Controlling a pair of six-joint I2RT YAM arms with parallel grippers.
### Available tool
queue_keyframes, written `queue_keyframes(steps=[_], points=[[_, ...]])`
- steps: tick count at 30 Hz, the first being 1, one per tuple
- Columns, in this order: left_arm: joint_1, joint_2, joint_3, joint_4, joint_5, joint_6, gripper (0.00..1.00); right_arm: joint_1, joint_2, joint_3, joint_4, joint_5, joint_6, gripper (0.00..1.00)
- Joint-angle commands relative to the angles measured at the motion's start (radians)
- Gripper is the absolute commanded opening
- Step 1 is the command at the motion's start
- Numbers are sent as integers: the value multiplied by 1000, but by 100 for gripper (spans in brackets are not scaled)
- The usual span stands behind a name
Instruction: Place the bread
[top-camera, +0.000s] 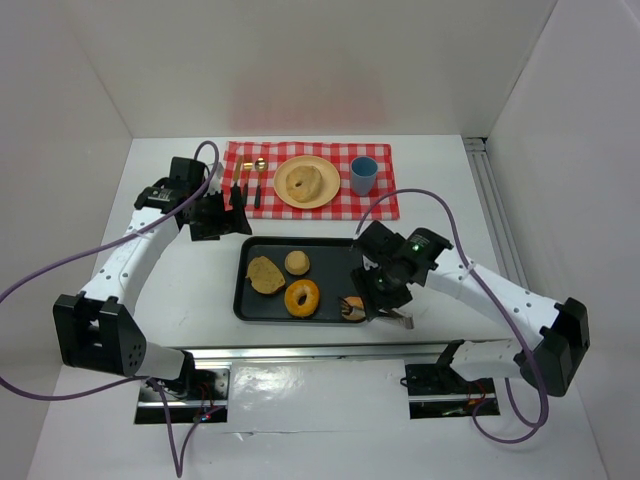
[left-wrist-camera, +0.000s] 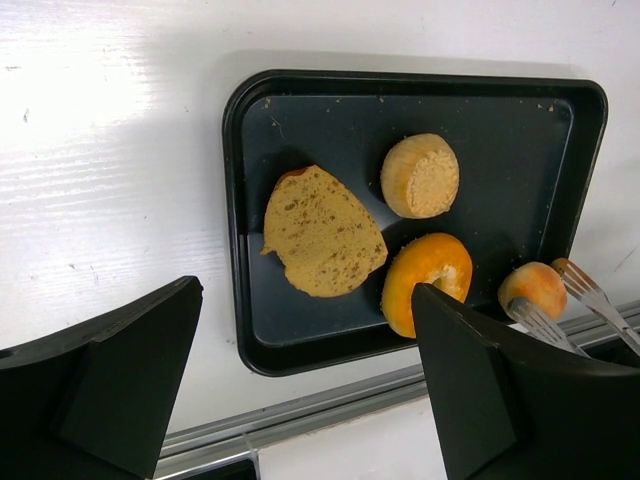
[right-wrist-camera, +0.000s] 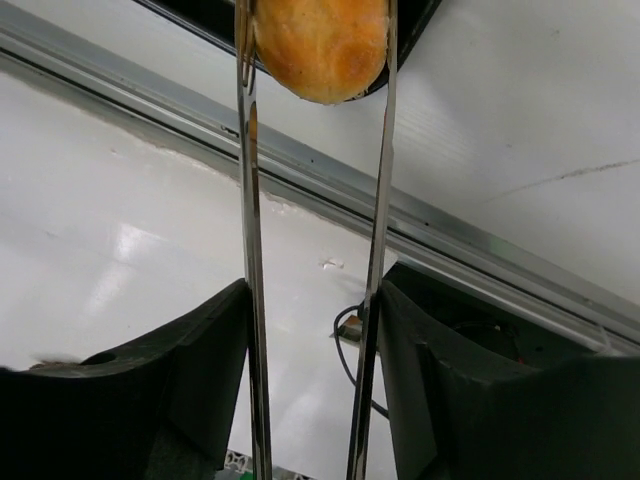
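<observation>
Right gripper (right-wrist-camera: 312, 300): closed on the two arms of metal tongs (right-wrist-camera: 248, 250), one black finger pressing each arm from outside.
Tongs: the tips pinch a bread roll (right-wrist-camera: 320, 45) between them.
Bread roll: golden-brown, at the near right corner of the black tray (top-camera: 240, 290). Whether it rests on the tray floor or hangs just above cannot be told.
Left gripper (top-camera: 237, 200): jaws apart with nothing between them, hovering past the tray's far left corner, at the left edge of the checked cloth (top-camera: 380, 205).
Tray contents: a bread slice (left-wrist-camera: 322, 232) at the left, a round bun (left-wrist-camera: 420, 176) beyond the middle, and a ring-shaped bread (left-wrist-camera: 428, 280) near the front rim, each apart from the others.
Plate (top-camera: 328, 192): pale yellow, on the red-and-white cloth beyond the tray, carrying one bread piece (top-camera: 299, 182).
Blue cup (top-camera: 363, 175): upright on the cloth, just right of the plate.
</observation>
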Motion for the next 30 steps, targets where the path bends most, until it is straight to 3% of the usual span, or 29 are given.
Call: queue_keyframes(steps=[1, 6, 9, 15, 18, 26, 30], points=[[-4, 2, 21, 31, 2, 2, 100, 17, 13, 68, -55, 13, -30, 57], [-4, 2, 21, 31, 2, 2, 100, 17, 24, 107, -55, 14, -30, 42], [-4, 2, 21, 31, 2, 11, 100, 17, 24, 158, -55, 56, -21, 39], [-4, 2, 21, 31, -17, -3, 100, 17, 71, 281, -35, 149, -9, 36], [-4, -16, 10, 41, -18, -29, 100, 17, 107, 328, 52, 227, -9, 36], [-4, -35, -8, 54, 13, -39, 100, -59, 376, 560, 398, 316, -76, 41], [-4, -35, -8, 44, 22, -39, 100, -125, 539, 719, 460, 317, -119, 41]])
